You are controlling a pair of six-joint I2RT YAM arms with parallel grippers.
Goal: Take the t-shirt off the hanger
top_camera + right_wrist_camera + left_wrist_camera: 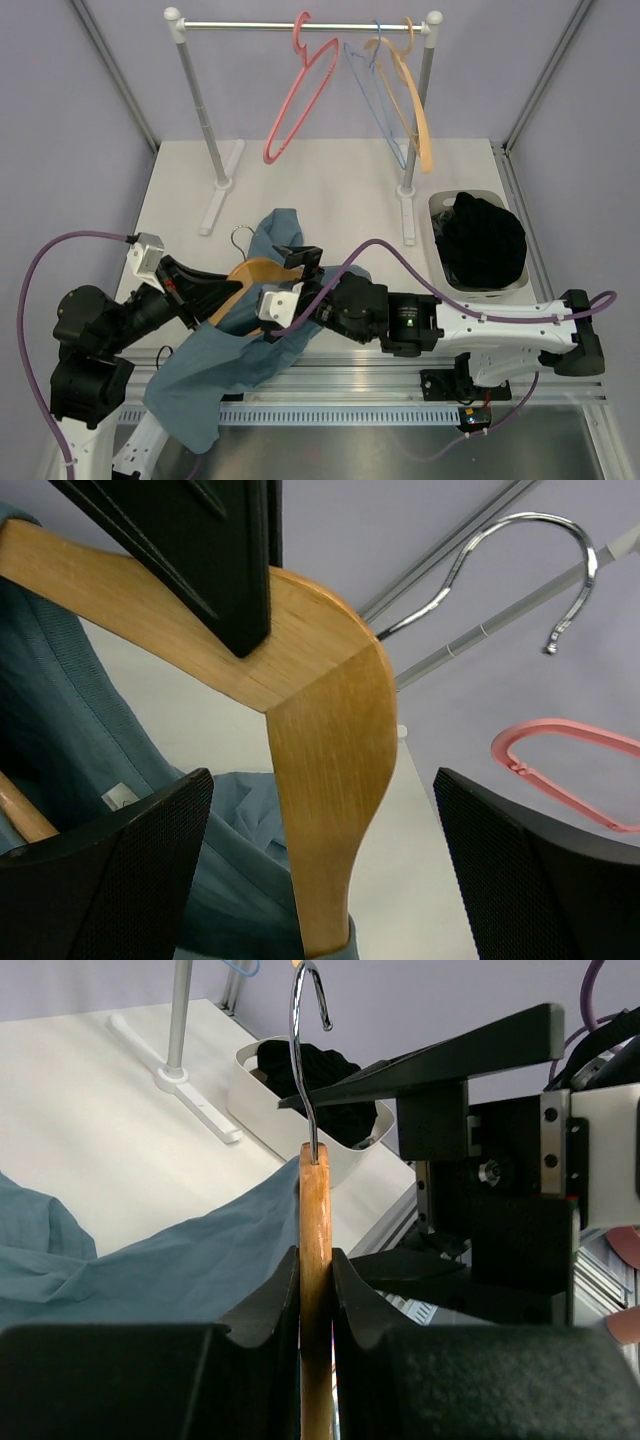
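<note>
The left claw [314, 1260] pinches the stiff hanger [250, 272] under its hook, the right claw [320, 780] is wide open around it, and the soft, light t-shirt [225, 365] drooping off the hanger looks easiest to grab by its loose cloth.

White table [330, 200], clothes rack [200, 100] at back, grey bin [438, 204] right, t-shirt [210, 365] over near edge

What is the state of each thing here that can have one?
t-shirt: crumpled, not yet off the hanger.
hanger: gripped near its hook.
left end effector: shut on the hanger.
right end effector: open around a hanger arm.
bin: holds black clothes.
pink hanger: hangs bare on the rail.
</note>
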